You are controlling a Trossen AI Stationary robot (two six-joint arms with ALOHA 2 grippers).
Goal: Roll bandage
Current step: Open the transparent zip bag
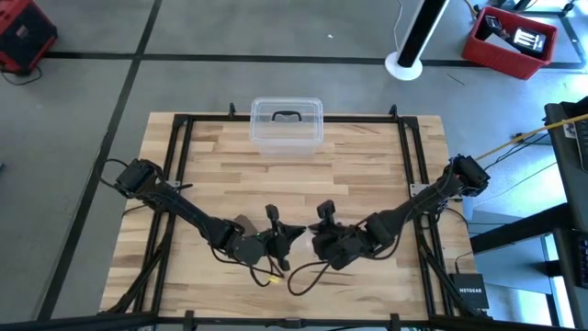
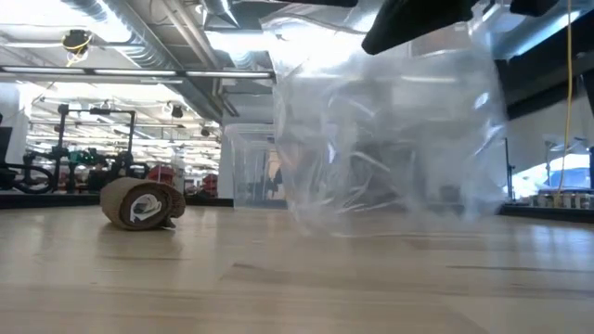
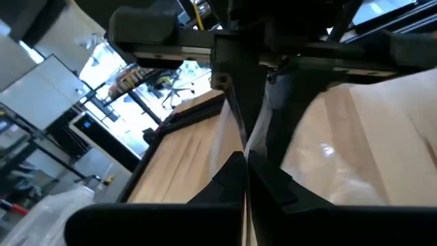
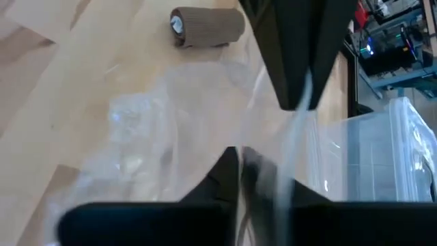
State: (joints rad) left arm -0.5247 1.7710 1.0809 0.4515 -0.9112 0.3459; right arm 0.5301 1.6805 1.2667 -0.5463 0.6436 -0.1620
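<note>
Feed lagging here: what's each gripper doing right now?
Left gripper: shut on the clear plastic bag.
Right gripper: shut on the same bag.

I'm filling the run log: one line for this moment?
bandage: rolled, lying on table | plastic bag: held up by both grippers | left gripper: shut on bag | right gripper: shut on bag

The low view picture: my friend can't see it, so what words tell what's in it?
A big crinkled clear plastic bag hangs just above the wooden table, filling the middle and right. A rolled-up brown bandage lies on the table to the left, with a clear plastic box behind.
</note>
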